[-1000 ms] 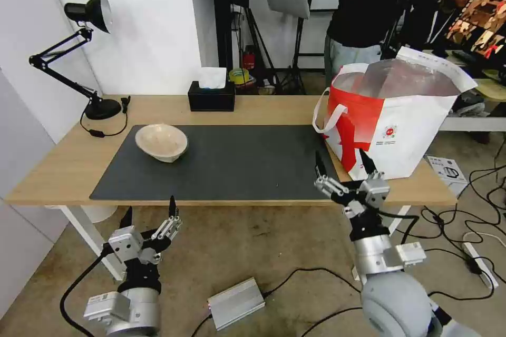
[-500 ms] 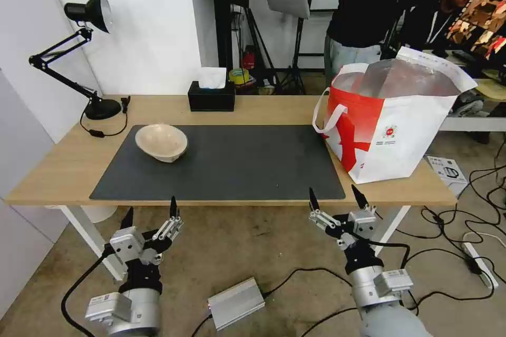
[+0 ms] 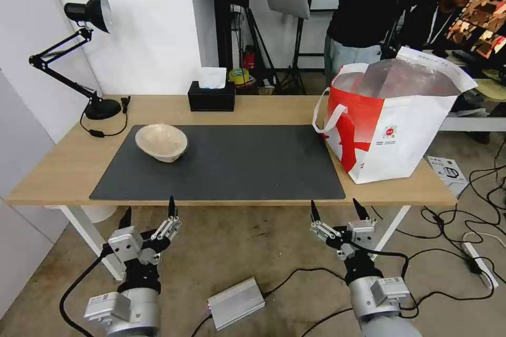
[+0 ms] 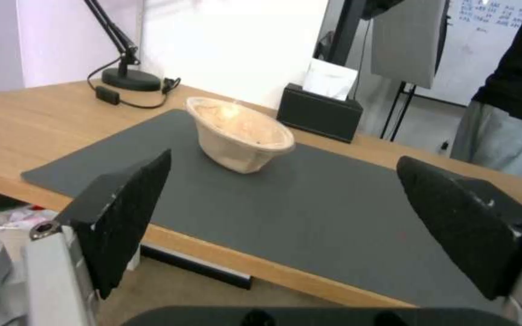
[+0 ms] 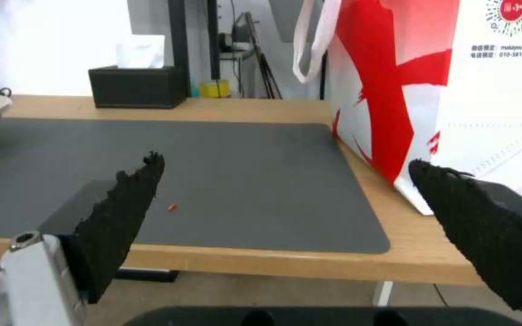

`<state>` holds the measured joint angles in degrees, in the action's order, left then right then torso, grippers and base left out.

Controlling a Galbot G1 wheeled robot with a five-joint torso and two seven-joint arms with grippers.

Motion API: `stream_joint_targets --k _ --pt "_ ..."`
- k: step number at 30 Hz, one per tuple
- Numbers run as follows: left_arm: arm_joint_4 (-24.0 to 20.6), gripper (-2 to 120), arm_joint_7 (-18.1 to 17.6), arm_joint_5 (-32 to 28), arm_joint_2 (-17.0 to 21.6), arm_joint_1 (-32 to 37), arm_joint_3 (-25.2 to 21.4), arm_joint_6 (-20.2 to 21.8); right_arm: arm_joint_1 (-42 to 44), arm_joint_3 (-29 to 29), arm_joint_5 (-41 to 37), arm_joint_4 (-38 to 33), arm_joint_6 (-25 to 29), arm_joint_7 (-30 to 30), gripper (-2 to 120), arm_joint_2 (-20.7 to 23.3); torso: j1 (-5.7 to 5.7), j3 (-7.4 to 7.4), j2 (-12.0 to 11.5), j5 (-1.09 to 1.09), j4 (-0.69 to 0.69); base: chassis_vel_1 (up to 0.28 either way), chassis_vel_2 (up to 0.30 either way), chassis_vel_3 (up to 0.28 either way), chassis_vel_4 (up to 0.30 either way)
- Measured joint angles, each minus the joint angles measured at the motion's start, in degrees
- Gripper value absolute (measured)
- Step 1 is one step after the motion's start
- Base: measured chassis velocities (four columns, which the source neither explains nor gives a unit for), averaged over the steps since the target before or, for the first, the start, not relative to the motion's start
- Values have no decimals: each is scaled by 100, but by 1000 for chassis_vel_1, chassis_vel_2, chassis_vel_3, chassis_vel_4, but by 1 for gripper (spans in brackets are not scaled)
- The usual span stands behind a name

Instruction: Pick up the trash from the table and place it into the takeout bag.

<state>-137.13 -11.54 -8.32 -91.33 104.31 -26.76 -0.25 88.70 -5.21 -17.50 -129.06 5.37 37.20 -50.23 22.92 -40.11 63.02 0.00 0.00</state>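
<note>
The right gripper has its black fingers spread wide and holding nothing — it hangs below the near edge of the table, in front of the mat's right corner. The left gripper is likewise spread apart and empty, its fingers pointing up just under the near edge toward the left. On the dark grey mat the shallow beige bowl sits at the far left, upright on its base with its opening facing up. The takeout bag stands upright on the right end of the table, just beside the mat — its top gaping, silver lining showing. A black tissue box stands at the far edge, a black desk lamp at the far left corner.
</note>
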Motion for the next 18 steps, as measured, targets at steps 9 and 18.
stream_joint_targets --k 9,18 --pt "-16 100 -4 35 -2 40 2 -49 9 -17 53 0 -4 22 100 -34 0 0 0 0 0 0 0 0 0" --pt "-21 100 66 71 -3 71 -9 -107 -7 20 153 38 9 64 100 -103 0 0 0 0 0 0 0 0 0"
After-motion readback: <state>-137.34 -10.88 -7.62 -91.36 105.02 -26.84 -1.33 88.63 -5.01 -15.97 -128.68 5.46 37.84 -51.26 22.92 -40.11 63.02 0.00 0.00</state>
